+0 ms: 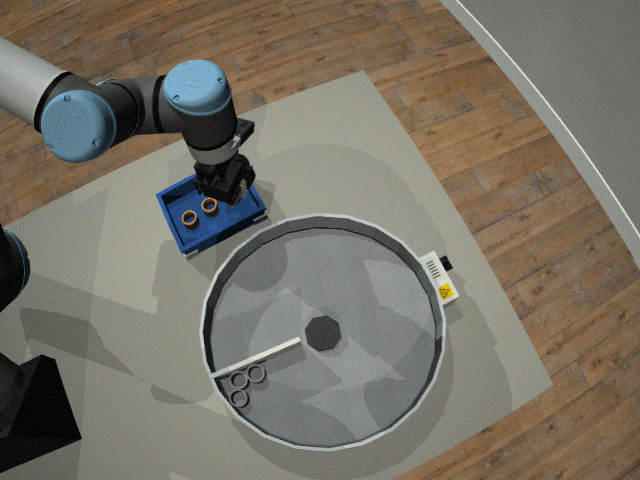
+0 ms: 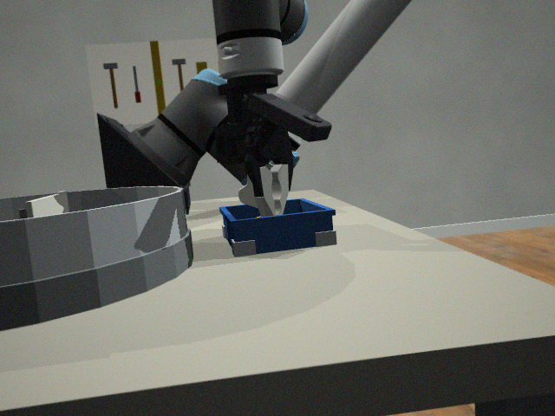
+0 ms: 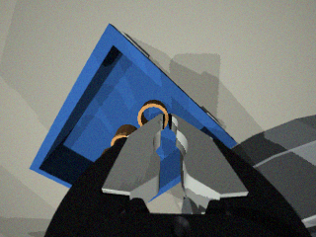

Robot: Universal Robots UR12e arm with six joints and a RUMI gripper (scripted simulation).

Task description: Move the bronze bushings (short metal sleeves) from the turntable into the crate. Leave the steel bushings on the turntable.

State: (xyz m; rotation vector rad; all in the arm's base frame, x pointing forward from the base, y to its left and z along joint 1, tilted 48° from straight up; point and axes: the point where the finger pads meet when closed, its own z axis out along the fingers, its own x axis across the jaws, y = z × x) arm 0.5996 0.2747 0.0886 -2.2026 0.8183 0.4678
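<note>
My gripper [image 1: 223, 196] [image 2: 273, 209] [image 3: 166, 115] reaches down into the blue crate [image 1: 222, 232] [image 2: 277, 232] [image 3: 66, 111]. Its fingers are shut on the wall of a bronze bushing [image 1: 209, 206] [image 3: 142, 115] low inside the crate. A second bronze bushing [image 1: 189, 219] [image 3: 123, 132] lies on the crate floor beside it. Three steel bushings [image 1: 255, 373] [image 1: 238, 380] [image 1: 239, 398] sit together on the turntable [image 1: 320, 219] [image 2: 89, 250] near its front left rim. I see no bronze bushing on the turntable.
A white bar [image 1: 258, 357] runs from the turntable's rim towards its dark hub [image 1: 323, 333], just above the steel bushings. A small white control box [image 1: 438, 279] sits at the turntable's right edge. The turntable's raised wall stands close to the crate.
</note>
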